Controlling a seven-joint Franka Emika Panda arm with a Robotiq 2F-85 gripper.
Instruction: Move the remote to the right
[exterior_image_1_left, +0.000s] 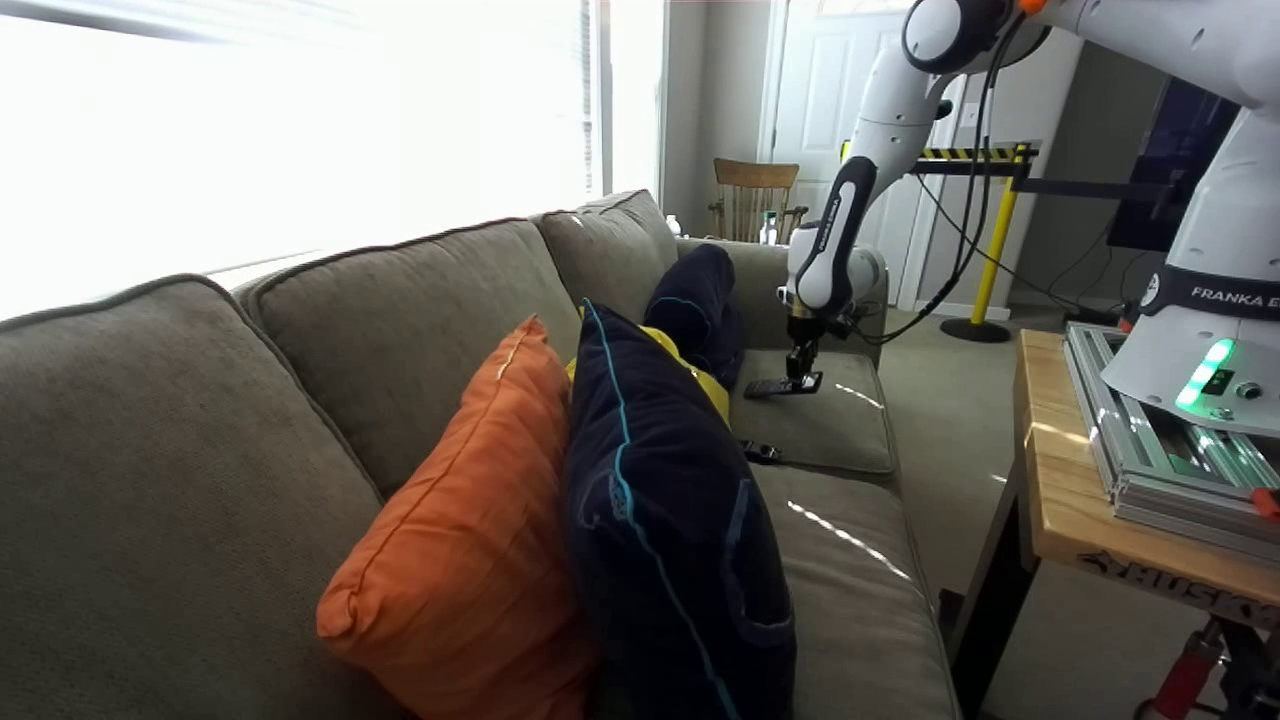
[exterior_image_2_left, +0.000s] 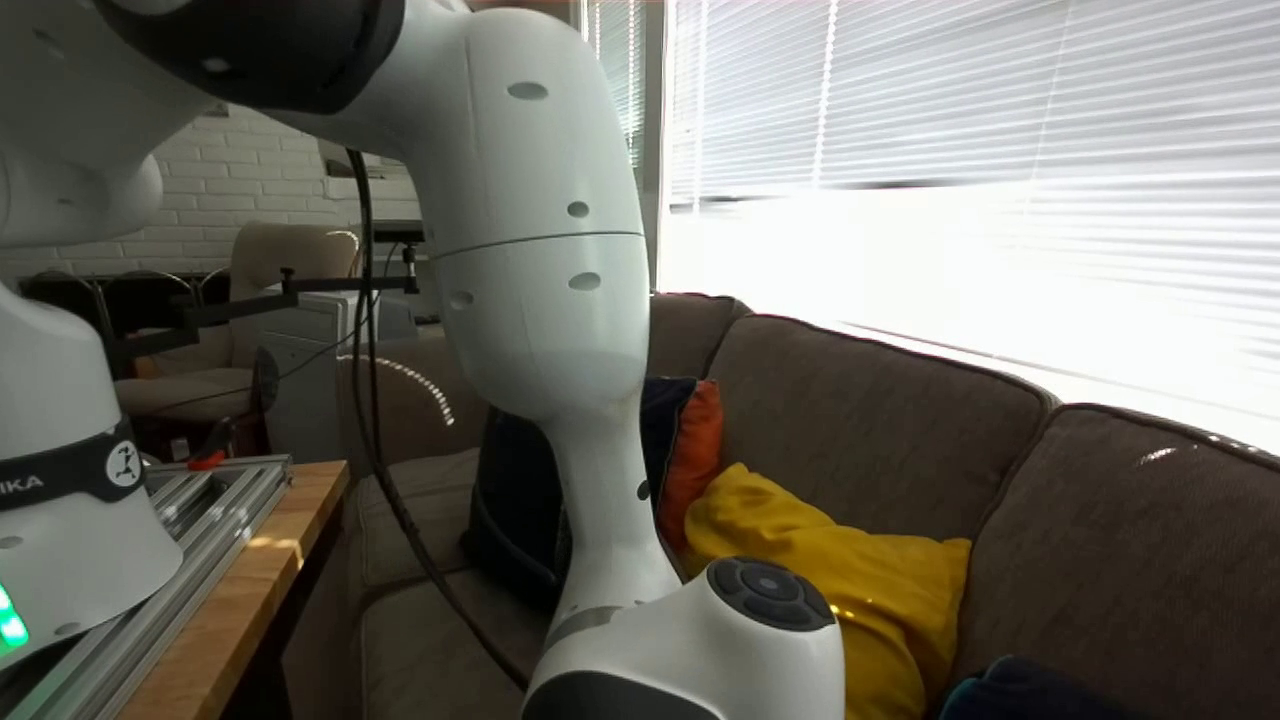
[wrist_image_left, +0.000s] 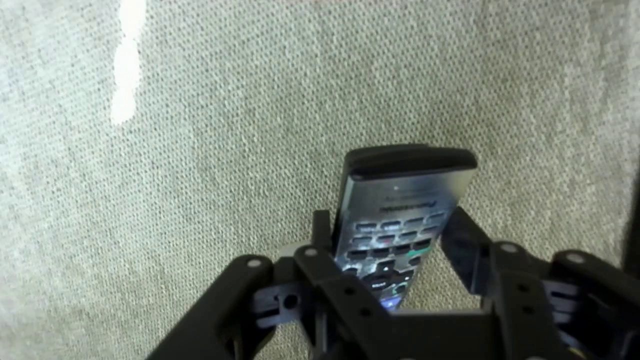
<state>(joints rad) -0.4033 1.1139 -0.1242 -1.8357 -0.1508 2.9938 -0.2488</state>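
- Because the gripper (wrist_image_left: 391, 227) pinches the remote (wrist_image_left: 392, 240) by its long sides, it lies directly between the fingers (wrist_image_left: 465, 250).
- Its long axis runs crosswise to the squeeze, one end poking past them.
- Beneath the gripper lies the seat cushion (exterior_image_1_left: 840, 428); whether the remote touches, I can't tell.
- Farther off rises the backrest (exterior_image_1_left: 615, 250); moving right, I judge, means going alongside.

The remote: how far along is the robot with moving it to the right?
Looks done: the gripper is at the remote, fingers beside both long edges. In hand: it seems gripped and tilted in the wrist view; I can't tell whether it's fully off the sofa seat. Remaining: probably finishing the move right and letting go, since the fingers aren't yet clear of it.
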